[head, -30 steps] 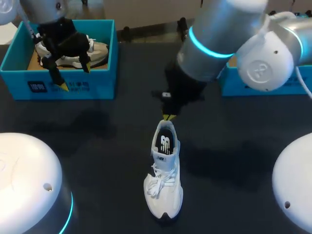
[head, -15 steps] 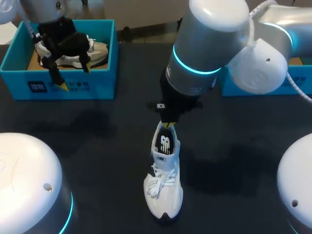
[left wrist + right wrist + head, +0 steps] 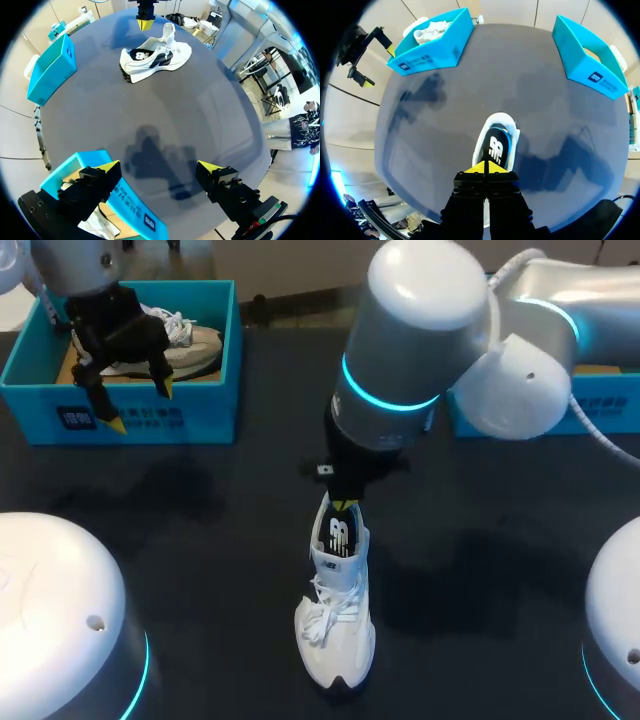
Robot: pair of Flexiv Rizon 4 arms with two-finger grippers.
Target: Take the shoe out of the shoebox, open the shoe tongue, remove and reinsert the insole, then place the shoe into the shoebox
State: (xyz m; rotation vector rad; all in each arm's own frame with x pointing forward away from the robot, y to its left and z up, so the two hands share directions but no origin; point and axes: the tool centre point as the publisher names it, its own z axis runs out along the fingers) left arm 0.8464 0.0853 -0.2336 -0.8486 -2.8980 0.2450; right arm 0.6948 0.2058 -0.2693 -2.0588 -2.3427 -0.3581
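Your R gripper (image 3: 345,505) dropped to the shoe (image 3: 337,610) heel, tips pressed together (L gripper (image 3: 140,407) spread); shoving further may topple it.

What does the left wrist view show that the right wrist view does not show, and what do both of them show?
Only the left wrist view: the white shoe from its side, with its laces, and the left gripper close up, fingers wide open by the near shoebox.
Only the right wrist view: the right gripper close up, fingers shut together.
Both: the shoe standing on the dark table, the dark insole inside it, the right gripper's yellow tips at its heel, and two blue shoeboxes.
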